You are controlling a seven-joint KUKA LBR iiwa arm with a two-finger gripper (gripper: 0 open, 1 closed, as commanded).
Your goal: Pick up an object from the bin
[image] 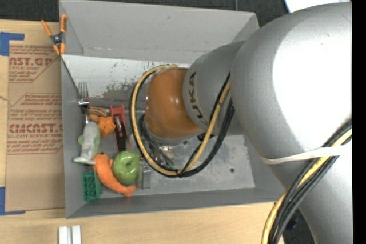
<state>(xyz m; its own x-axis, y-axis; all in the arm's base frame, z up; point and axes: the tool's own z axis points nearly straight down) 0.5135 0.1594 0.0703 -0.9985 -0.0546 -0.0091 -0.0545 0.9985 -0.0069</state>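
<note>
My gripper [145, 178] comes down under the arm's orange cover in the bin's middle, most of it hidden. Its lower end stands just right of a green apple [126, 167]. An orange carrot-shaped toy [107, 175] curls around the apple's left and front. Left of it, a green toy brick [90, 186] lies in the front left corner. A red and black tool [118, 126] lies behind the apple.
Along the left wall lie a silver fork [83, 100], a small orange piece [106, 126] and a white and pale green figure [89, 143]. The arm covers the bin's middle and right. Bare floor shows at the front right.
</note>
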